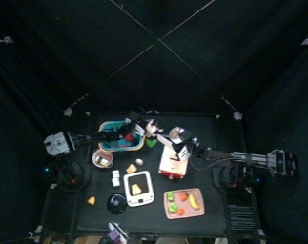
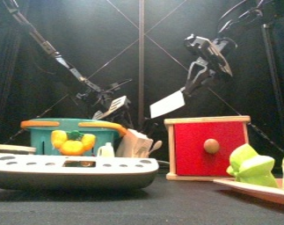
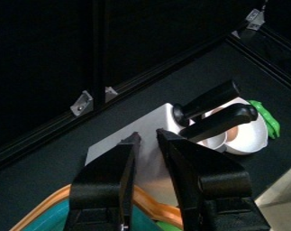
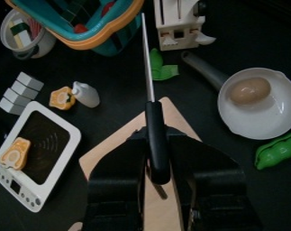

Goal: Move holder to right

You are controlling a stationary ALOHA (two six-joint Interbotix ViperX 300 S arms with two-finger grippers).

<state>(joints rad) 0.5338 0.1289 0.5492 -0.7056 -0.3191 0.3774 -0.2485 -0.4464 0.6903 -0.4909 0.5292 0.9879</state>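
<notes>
Black curtains enclose a small black table [image 1: 214, 181] crowded with objects.

1. The holder [image 1: 119, 133], a teal slatted basket with an orange rim, sits at the table's left rear in the top view. In the front view the holder [image 2: 71, 139] stands at left behind a white rack [image 2: 71, 169], with yellow and orange items in front of it. The right wrist view shows the holder [image 4: 94, 23] filled with mixed pieces.

2. The left gripper [image 1: 141, 126] hangs over the holder's right edge. In the left wrist view the left gripper [image 3: 148, 144] has its jaws parted by a moderate gap with a spatula between them; the holder's orange rim and teal wall [image 3: 81, 217] lie just under the jaws, and contact cannot be confirmed.

3. The right gripper [image 4: 154, 153] has its jaws pinched on a black-handled knife, its blade seen edge-on as a thin line. In the front view the right gripper [image 2: 200, 77] is raised well above the table, with the white blade [image 2: 168, 104] hanging below it.

4. A red box with a wooden frame and round knob [image 2: 208, 148] stands right of the holder; a green item [image 2: 250, 163] lies at front right. A white bowl holding an egg [image 4: 259, 95] and a white device [image 4: 37, 149] rest on the table.
</notes>
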